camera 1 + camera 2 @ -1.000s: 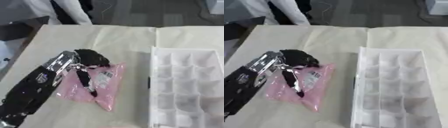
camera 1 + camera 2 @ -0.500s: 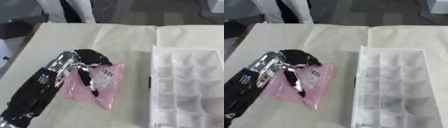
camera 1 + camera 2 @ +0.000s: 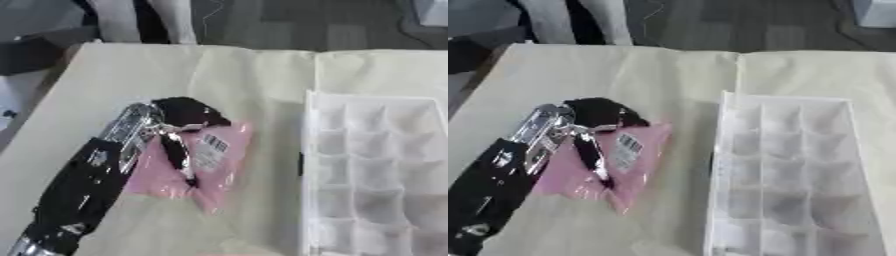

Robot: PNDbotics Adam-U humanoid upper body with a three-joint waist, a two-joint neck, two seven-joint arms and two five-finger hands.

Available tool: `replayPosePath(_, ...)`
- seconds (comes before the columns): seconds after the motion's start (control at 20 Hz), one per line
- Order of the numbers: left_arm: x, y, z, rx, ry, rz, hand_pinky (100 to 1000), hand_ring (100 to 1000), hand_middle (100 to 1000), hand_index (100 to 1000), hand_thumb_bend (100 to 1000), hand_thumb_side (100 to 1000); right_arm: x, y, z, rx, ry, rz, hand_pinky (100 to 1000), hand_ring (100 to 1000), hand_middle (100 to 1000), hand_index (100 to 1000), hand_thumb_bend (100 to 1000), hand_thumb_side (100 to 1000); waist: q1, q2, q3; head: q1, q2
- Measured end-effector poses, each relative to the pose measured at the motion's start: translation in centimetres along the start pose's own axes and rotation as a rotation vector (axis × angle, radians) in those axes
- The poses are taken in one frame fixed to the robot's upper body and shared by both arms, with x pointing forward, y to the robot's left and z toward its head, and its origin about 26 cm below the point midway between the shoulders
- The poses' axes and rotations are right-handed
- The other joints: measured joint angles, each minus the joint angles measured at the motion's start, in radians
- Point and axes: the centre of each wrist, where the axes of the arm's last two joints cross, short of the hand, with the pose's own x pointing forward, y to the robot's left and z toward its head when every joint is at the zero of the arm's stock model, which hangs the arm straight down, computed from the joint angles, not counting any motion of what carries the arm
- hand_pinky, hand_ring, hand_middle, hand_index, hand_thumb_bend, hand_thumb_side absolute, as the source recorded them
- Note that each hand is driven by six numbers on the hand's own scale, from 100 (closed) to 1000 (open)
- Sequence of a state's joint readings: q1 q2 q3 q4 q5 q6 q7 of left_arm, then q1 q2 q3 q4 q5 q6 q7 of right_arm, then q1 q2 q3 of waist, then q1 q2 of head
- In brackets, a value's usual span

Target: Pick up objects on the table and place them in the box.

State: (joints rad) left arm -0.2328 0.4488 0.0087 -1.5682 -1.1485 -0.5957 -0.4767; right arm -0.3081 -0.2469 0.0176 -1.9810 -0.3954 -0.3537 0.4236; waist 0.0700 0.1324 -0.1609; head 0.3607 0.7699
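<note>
My left hand (image 3: pixel 179 131) sits on the pink bag (image 3: pixel 199 165), fingers curled over it with one pressed down its middle, mid-surface (image 3: pixel 131 75), left of the white compartment box (image 3: pixel 376 170). It's thin and slick, so I reckon it could slide out or fold when lifted. Its long axis runs from near left to far right, label end farthest.
</note>
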Motion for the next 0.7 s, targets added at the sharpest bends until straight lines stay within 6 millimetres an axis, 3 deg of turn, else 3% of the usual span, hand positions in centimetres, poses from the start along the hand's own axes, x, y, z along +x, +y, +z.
replayPosePath(0.05, 0.1, 0.0, -0.2, 0.020, -0.004, 0.004, 404, 592, 572, 810, 349, 100, 0.0, 0.0, 0.0, 0.000, -0.001, 0.000, 545, 621, 603, 651, 442, 780, 0.000, 0.000, 0.000, 0.000, 0.000)
replayPosePath(0.1, 0.3, 0.1, -0.3, 0.051, -0.008, 0.013, 404, 592, 572, 810, 349, 100, 0.0, 0.0, 0.0, -0.001, -0.002, 0.000, 545, 621, 603, 651, 442, 780, 0.000, 0.001, 0.000, 0.000, 0.000)
replayPosePath(0.15, 0.5, 0.1, -0.5, 0.086, -0.010, 0.024, 276, 488, 457, 592, 222, 100, 0.0, 0.0, 0.0, -0.001, -0.002, 0.000, 545, 621, 603, 651, 442, 780, -0.001, 0.003, 0.000, 0.000, 0.000)
replayPosePath(0.2, 0.7, 0.1, -0.7, 0.125, -0.012, 0.035, 227, 459, 427, 535, 197, 100, 0.0, 0.0, 0.0, -0.002, -0.003, 0.000, 545, 621, 603, 651, 442, 780, -0.002, 0.005, 0.000, 0.000, 0.000)
replayPosePath(0.25, 0.9, 0.0, -0.8, 0.164, -0.014, 0.046, 122, 386, 360, 460, 161, 100, 0.0, 0.0, 0.0, -0.003, -0.004, -0.001, 545, 621, 603, 651, 443, 779, -0.004, 0.005, 0.000, 0.000, 0.000)
replayPosePath(0.3, 1.0, 0.0, -1.0, 0.204, -0.016, 0.057, 122, 386, 360, 460, 161, 100, 0.0, 0.1, 0.0, -0.005, -0.005, -0.002, 545, 621, 603, 651, 443, 779, -0.005, 0.005, 0.000, 0.000, 0.000)
replayPosePath(0.35, 1.2, 0.0, -1.1, 0.242, -0.017, 0.066, 100, 304, 279, 392, 152, 100, 0.0, 0.1, 0.0, -0.006, -0.006, -0.003, 545, 622, 603, 651, 443, 776, -0.005, 0.006, 0.000, 0.000, 0.000)
replayPosePath(0.4, 1.3, -0.1, -1.2, 0.278, -0.018, 0.074, 100, 322, 298, 406, 151, 100, -0.1, 0.1, 0.0, -0.007, -0.006, -0.004, 545, 622, 603, 651, 443, 776, -0.005, 0.006, 0.000, 0.000, 0.000)
replayPosePath(0.45, 1.4, -0.1, -1.2, 0.312, -0.017, 0.080, 100, 239, 194, 328, 160, 100, -0.1, 0.1, 0.0, -0.008, -0.006, -0.004, 546, 622, 603, 652, 443, 775, -0.005, 0.007, 0.000, 0.000, 0.000)
replayPosePath(0.55, 1.4, -0.1, -1.3, 0.376, -0.014, 0.090, 100, 100, 100, 224, 177, 100, -0.1, 0.1, -0.1, -0.008, -0.006, -0.003, 546, 622, 604, 652, 443, 775, -0.005, 0.007, 0.000, 0.000, 0.000)
replayPosePath(0.6, 1.4, -0.1, -1.3, 0.408, -0.012, 0.097, 100, 100, 100, 234, 175, 100, -0.1, 0.1, -0.1, -0.008, -0.006, -0.003, 546, 622, 604, 652, 443, 775, -0.005, 0.007, 0.000, 0.000, 0.000)
replayPosePath(0.7, 1.2, -0.1, -1.2, 0.472, -0.008, 0.115, 100, 100, 100, 173, 212, 100, -0.1, 0.1, -0.1, -0.008, -0.005, -0.003, 547, 623, 604, 653, 427, 778, -0.005, 0.007, 0.000, 0.000, 0.000)
